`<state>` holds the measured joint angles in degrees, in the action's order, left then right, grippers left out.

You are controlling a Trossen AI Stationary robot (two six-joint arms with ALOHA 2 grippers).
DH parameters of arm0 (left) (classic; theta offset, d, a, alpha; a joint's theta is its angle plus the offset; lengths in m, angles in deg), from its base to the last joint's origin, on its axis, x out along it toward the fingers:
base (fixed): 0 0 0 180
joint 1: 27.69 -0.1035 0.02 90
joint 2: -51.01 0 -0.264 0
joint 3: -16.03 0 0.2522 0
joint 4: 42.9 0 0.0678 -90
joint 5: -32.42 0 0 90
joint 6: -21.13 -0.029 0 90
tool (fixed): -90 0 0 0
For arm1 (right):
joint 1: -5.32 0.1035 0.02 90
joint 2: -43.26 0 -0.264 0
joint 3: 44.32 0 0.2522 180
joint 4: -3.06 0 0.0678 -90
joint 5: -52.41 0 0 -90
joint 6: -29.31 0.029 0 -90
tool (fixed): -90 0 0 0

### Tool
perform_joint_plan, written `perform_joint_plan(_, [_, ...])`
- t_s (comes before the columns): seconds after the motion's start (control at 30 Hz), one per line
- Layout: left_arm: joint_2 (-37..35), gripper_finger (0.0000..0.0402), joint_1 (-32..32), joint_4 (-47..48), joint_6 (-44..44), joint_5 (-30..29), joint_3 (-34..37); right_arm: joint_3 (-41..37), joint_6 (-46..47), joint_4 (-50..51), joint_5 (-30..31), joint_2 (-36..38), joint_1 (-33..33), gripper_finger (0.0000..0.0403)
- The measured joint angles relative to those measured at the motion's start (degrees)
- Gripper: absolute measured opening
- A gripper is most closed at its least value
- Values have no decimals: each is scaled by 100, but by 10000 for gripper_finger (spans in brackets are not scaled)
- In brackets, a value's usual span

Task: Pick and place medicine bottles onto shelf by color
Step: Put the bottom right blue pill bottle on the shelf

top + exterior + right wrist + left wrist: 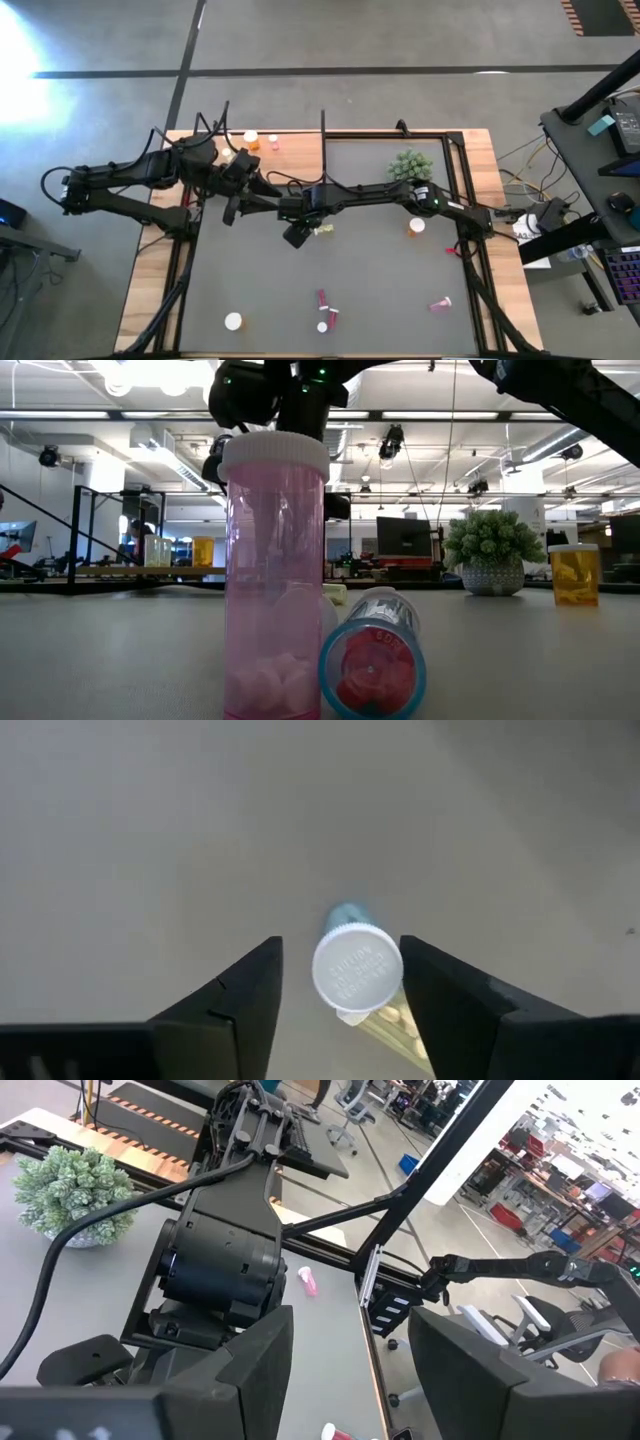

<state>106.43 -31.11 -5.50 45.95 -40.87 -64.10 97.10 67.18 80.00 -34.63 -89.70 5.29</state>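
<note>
My right gripper (340,982) hangs open over the grey mat's middle (300,232), pointing steeply down. Its fingers stand on either side of a bluish medicine bottle's white cap (357,968). That bottle (322,229) rests on the mat. My left gripper (350,1370) is open and empty, held above the table's far left (236,196). The shelf (100,571) is at the far left with an orange bottle (203,550) standing on it. Pink bottles (322,298) (440,302), an orange one (417,226) and a white-capped one (233,321) stay on the mat. My right gripper has one finger (425,975) right beside the rim of the cap (398,970); whether it touches, I cannot tell. A clear gap shows between the cap and the other finger. The fingers come from above, slanting down.
A small green plant (410,165) in a pot stands at the far right of the mat. A thin black post (323,125) rises at the far edge. Close to the low camera, a pink bottle (275,570) stands upright and another (372,665) lies beside it.
</note>
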Motion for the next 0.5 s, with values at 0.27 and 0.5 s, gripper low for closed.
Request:
perform_joint_plan(0.27, [0, 183, 0, 0, 0, -4, 0, 155, -271, 136, 2, 175, 2, 212])
perform_joint_plan(0.5, [7, 183, 0, 2, -55, -19, 0, 164, -557, 589, 9, 586, 2, 212])
